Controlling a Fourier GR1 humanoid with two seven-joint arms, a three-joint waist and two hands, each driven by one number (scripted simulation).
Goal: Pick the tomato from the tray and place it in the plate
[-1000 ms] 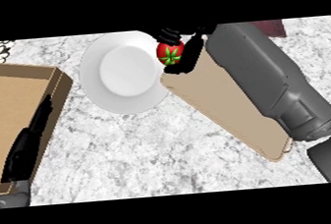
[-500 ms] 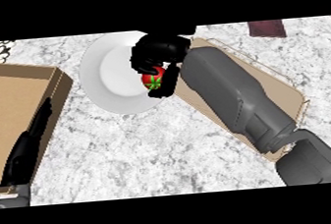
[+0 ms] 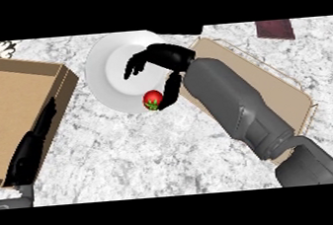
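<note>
Where the white plate (image 3: 114, 64) curves toward the near side of the bench (image 3: 151, 155), the tomato (image 3: 152, 99) lies just inside the rim, red, with its green leaves showing at its lower side. The right hand (image 3: 166, 55) hovers over the plate, released: its fingers are spread apart and none wraps the tomato. One long digit (image 3: 173, 86) runs down along the tomato's right side, its tip just beside the fruit; whether it touches cannot be told. The other fingers hang over the middle of the plate.

The grey right forearm lies across a flat tan tray (image 3: 285, 95), which sits right of the plate, toward the bench's right edge. Along the bench's left edge stands a brown box (image 3: 14, 96) with low walls, and the left hand (image 3: 29, 150) rests over its near right side, fingers straight. Near the far right corner lies a dark red flat thing (image 3: 274, 29).
</note>
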